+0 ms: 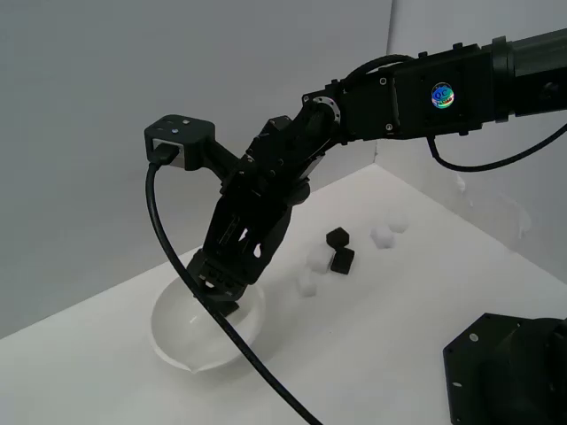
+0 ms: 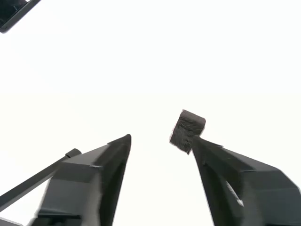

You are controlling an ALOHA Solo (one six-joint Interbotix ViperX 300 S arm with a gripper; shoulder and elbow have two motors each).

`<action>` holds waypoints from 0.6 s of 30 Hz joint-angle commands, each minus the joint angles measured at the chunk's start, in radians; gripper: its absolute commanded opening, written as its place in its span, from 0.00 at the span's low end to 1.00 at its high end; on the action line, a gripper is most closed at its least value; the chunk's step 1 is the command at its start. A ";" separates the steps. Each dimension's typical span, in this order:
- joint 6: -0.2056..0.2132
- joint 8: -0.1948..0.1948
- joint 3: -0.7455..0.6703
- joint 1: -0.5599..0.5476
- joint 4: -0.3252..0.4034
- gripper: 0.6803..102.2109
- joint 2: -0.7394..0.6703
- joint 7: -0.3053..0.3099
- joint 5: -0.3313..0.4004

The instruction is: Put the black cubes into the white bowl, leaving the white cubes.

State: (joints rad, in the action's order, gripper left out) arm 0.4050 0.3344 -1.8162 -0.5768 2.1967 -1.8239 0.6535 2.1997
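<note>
My gripper [image 1: 217, 288] hangs over the white bowl [image 1: 190, 359] at the exterior view's left, pointing down into it. In the wrist view the gripper [image 2: 161, 139] is open, fingers wide apart. One black cube [image 2: 187, 129] sits at the tip of one finger, slightly blurred, with the bowl's white inside behind it. The exterior view shows that cube [image 1: 229, 309] just below the fingertips, inside the bowl. Two more black cubes [image 1: 337, 237] [image 1: 342, 260] lie together on the table, to the exterior view's right of the bowl. White cubes [image 1: 316, 258] [image 1: 306, 282] [image 1: 382, 236] lie beside them.
A black cable [image 1: 173, 257] loops from the wrist camera mount [image 1: 177, 137] down across the bowl's front. A black robot base [image 1: 509, 372] stands at the exterior view's lower right. The arm [image 1: 443, 93] reaches in from the upper right.
</note>
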 commanded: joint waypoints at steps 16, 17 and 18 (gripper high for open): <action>-0.043 0.017 -0.170 0.245 0.078 0.77 -0.164 0.012 0.071; -0.054 0.017 -0.178 0.275 0.089 0.77 -0.172 0.015 0.081; -0.067 0.017 -0.183 0.304 0.100 0.77 -0.176 0.018 0.092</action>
State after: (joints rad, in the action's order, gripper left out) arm 0.3451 0.3497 -1.9589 -0.3037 2.2856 -1.9666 0.6657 2.2856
